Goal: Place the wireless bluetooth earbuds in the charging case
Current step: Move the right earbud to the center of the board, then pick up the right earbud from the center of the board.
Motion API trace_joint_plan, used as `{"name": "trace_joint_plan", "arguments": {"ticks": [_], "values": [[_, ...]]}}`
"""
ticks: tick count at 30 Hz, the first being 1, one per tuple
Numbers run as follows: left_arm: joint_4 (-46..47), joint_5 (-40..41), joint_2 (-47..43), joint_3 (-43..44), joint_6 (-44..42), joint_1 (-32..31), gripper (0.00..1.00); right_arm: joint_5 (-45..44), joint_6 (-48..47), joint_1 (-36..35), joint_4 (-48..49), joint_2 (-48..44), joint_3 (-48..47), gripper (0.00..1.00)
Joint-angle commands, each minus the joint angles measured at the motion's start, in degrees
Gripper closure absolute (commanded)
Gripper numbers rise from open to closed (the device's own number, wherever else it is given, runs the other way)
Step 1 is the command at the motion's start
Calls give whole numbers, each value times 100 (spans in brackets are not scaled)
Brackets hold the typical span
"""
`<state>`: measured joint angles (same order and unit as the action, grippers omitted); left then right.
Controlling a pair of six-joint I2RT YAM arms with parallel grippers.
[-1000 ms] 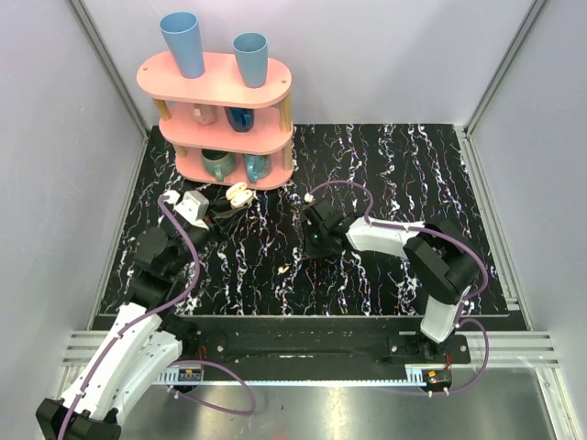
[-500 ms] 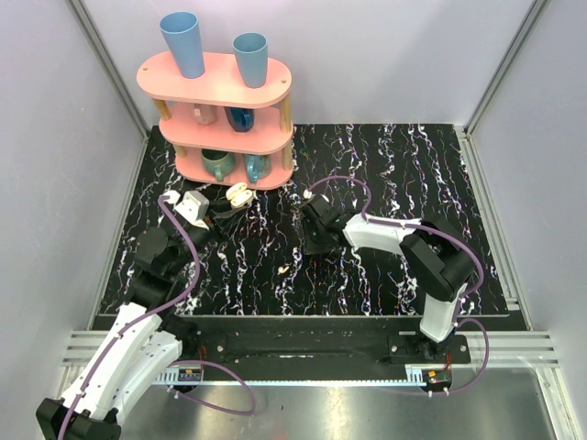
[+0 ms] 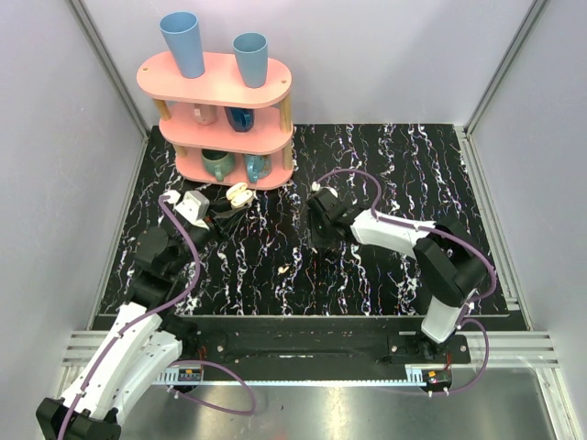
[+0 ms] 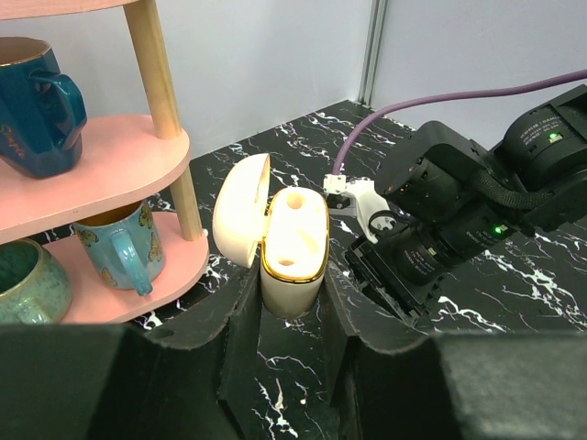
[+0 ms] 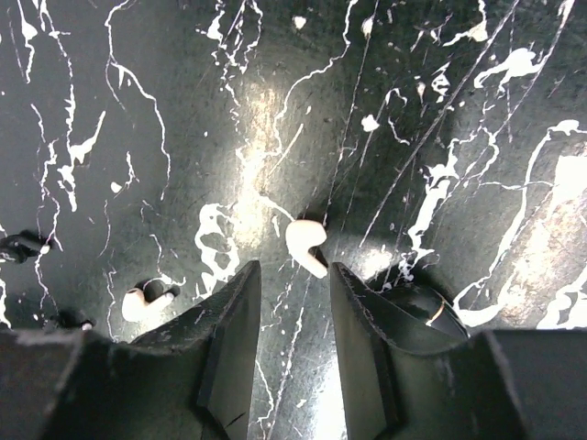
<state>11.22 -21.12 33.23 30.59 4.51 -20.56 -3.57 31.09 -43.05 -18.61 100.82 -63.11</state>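
2 white-and-black arms (image 3: 128,353), purple cables (image 4: 459,98)

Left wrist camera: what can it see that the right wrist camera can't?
Only the left wrist camera shows the charging case, open and pinched in the left gripper. It also shows the pink shelf with its mugs, and the right arm. Only the right wrist camera shows two earbuds lying on the black marbled mat. One is just ahead of the open right gripper. The other is farther off, at the picture's left. Both cameras show that mat.
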Motion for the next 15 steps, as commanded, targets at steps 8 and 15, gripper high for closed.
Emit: {"name": "trace_joint_plan", "arguments": {"ticks": [8,15], "values": [[310,3,43,35,41,34,100,-82,-788,68,-116,368,-517,55],[266,21,25,35,32,34,100,225,-1123,112,-204,553,-676,57]]}}
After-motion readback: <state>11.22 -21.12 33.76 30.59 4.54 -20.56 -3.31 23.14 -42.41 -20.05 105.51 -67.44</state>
